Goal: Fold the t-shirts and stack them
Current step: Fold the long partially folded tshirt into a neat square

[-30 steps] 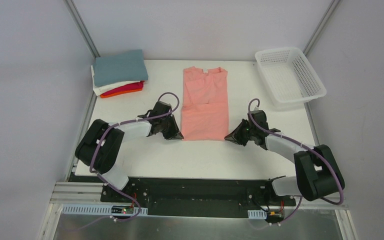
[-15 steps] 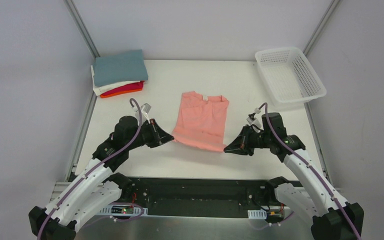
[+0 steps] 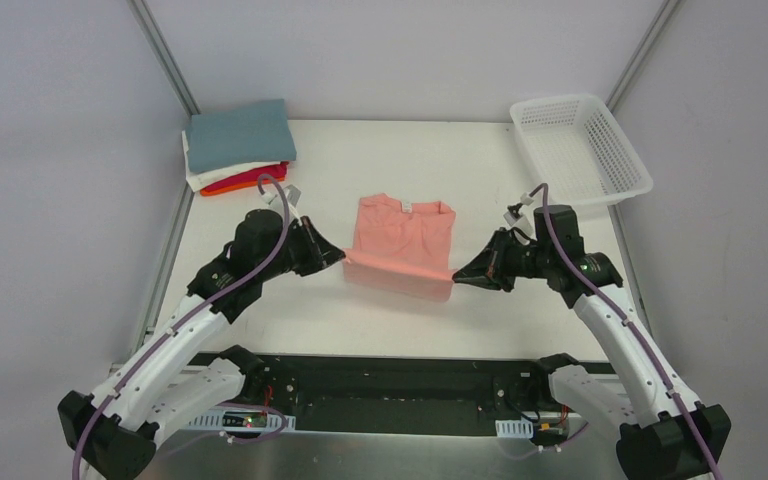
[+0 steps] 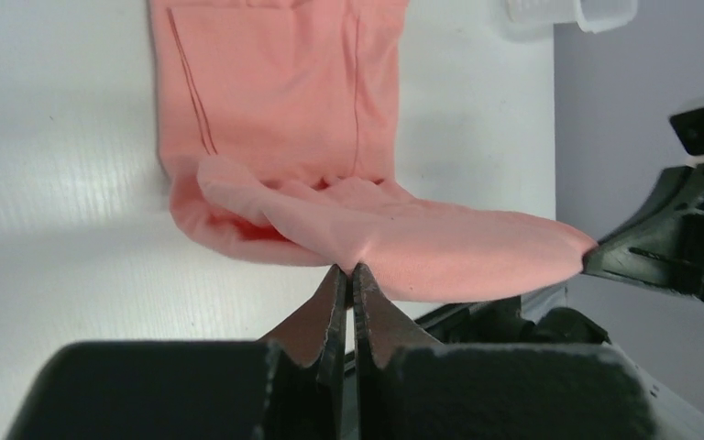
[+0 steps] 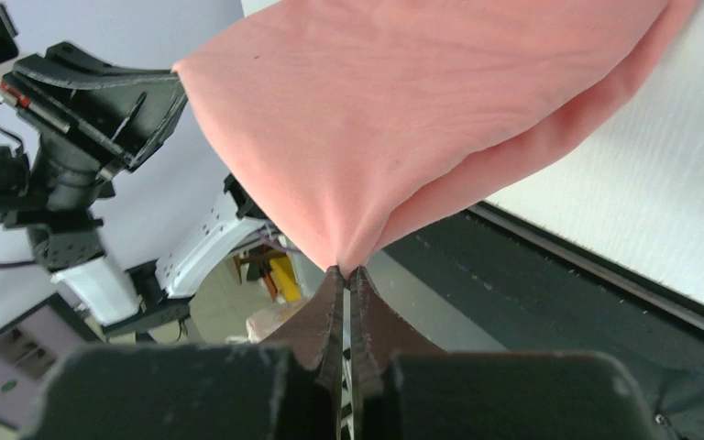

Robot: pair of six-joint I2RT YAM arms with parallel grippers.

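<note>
The salmon-pink t-shirt [image 3: 400, 240] lies mid-table with its hem end lifted off the surface and stretched between my two grippers; its collar end rests on the table. My left gripper [image 3: 340, 257] is shut on the hem's left corner [image 4: 353, 257]. My right gripper [image 3: 456, 275] is shut on the hem's right corner [image 5: 344, 257]. The lifted cloth hangs over the flat part [image 4: 275, 82]. A folded stack sits at the back left: grey-blue shirt [image 3: 238, 134] on top, white [image 3: 210, 177], red [image 3: 260, 176] and orange [image 3: 222, 188] below.
A white plastic lattice basket [image 3: 580, 150] stands at the back right corner. Grey walls enclose the table on three sides. The black rail with the arm bases [image 3: 400, 375] runs along the near edge.
Both grippers have closed on the shirt's near hem corners, lifted them and carried them toward the collar, so the shirt looks shorter and doubled over. Both arms have risen.
</note>
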